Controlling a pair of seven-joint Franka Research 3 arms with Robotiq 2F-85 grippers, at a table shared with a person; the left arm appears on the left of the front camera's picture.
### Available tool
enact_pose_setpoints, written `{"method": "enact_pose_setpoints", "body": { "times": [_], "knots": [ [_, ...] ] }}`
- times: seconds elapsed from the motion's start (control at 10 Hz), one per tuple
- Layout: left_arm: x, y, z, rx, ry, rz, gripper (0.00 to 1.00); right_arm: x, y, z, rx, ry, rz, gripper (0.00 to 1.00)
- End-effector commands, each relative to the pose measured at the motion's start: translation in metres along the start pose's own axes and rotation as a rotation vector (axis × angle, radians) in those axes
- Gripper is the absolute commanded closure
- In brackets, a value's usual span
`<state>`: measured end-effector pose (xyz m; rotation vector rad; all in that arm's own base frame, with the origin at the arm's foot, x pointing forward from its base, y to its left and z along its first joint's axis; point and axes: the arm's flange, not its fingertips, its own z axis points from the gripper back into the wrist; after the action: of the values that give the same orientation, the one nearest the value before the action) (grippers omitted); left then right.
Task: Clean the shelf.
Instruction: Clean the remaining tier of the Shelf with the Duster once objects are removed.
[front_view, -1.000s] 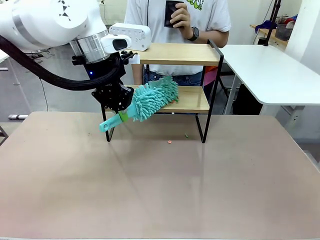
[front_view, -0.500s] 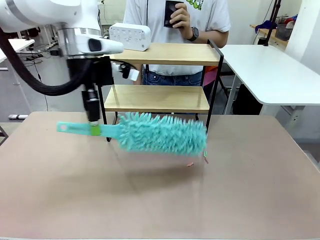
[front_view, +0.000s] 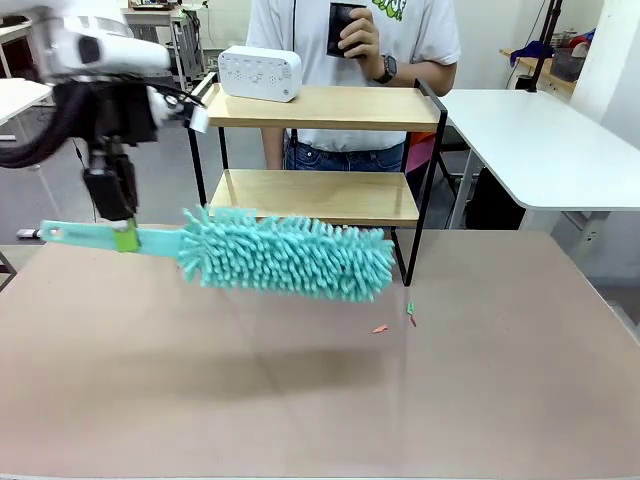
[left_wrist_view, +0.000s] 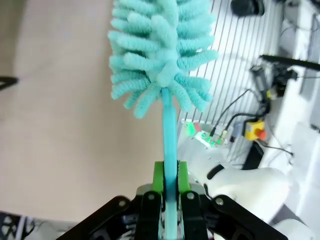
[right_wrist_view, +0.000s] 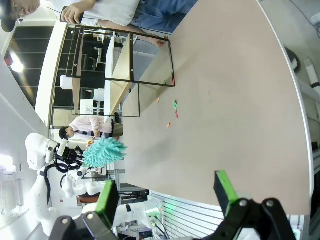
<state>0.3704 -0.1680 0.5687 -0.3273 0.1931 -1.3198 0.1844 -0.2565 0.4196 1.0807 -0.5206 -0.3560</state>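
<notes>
The shelf (front_view: 320, 108), two light wooden boards in a thin black frame, stands at the table's far side, with a white device (front_view: 259, 72) on its top board. My left gripper (front_view: 124, 238) is shut on the handle of a teal fluffy duster (front_view: 290, 256), held level above the table in front of the shelf, apart from it. In the left wrist view the green pads (left_wrist_view: 158, 177) clamp the duster's handle (left_wrist_view: 169, 130). My right gripper (right_wrist_view: 167, 192) stands open with nothing between its fingers, off the table's edge; the shelf (right_wrist_view: 120, 75) shows sideways there.
Small orange and green scraps (front_view: 395, 320) lie on the tan table (front_view: 320, 400) near the shelf's front right leg. A person (front_view: 355, 40) stands behind the shelf holding a dark object. A white table (front_view: 545, 140) is at the right.
My left arm has swung the duster off the lower board and out to the left, turning it level above the table. Scraps have landed on the table by the right leg.
</notes>
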Motion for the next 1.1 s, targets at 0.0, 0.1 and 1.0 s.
{"method": "enact_pose_setpoints", "body": {
  "times": [0.0, 0.1, 1.0],
  "knots": [
    [-0.071, -0.027, 0.007, 0.061, -0.163, 0.048, 0.88, 0.001, 0.002, -0.001, 0.018, -0.013, 0.028, 0.0],
    [-0.121, -0.042, 0.013, 0.111, -0.266, 0.098, 0.88, 0.001, 0.002, -0.001, 0.018, -0.013, 0.028, 0.0],
    [-0.287, 0.034, -0.035, -0.03, -0.739, 1.173, 0.88, 0.001, 0.002, -0.001, 0.018, -0.013, 0.028, 0.0]
  ]
}}
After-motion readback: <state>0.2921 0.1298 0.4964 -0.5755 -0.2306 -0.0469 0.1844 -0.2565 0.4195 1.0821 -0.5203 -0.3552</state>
